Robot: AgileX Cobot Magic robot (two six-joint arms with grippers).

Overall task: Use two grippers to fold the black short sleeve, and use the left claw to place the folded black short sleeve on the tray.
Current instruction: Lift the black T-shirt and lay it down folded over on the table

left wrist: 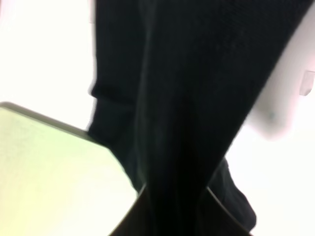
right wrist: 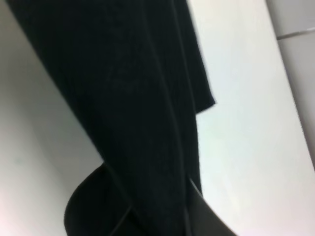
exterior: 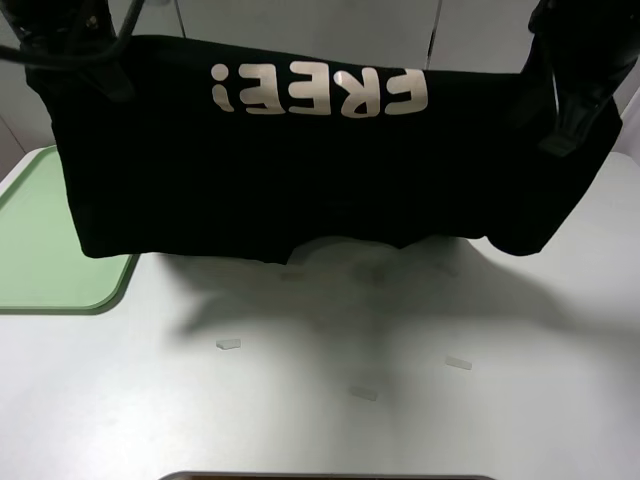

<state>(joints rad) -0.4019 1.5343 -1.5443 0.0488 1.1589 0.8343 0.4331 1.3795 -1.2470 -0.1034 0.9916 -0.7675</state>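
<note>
Cotton, by the look: large black short-sleeved T-shirt (exterior: 330, 170), soft and limp, sagging slightly in the unsupported middle. Probably light, not slippery, not fragile. Likely to swing, drape and crease rather than keep any shape. Best taken at corners or along a doubled edge, pinching through every layer, a single-layer pinch risking the rest sliding loose.

Held much that way now: left claw (left wrist: 174, 216) clamped together on cloth at the upper corner nearest the pale mint-green rectangular plastic tray (exterior: 45, 240), right claw (right wrist: 152, 216) clamped together on the upper corner farthest from the tray. Both half hidden in black folds in the wrist views, cloth streaming straight out from between the jaws.

Hangs stretched wide like a curtain above the white desk (exterior: 320, 420), just beside the tray, with the lower corner on the tray side overlapping the tray's rim in the high view. Seems clear of the desk, judging by the soft shadow spread beneath; cannot tell for certain. Shows pale pinkish-white "FREE!" lettering (exterior: 320, 92) upside down along the upper edge. Possibly doubled over already, but not clear from here. Lower edge uneven, with a shallow notch near the middle.

Small white tape scraps (exterior: 228, 345) scattered on the desk, well apart from the tray, in and near the shirt's shadow.
</note>
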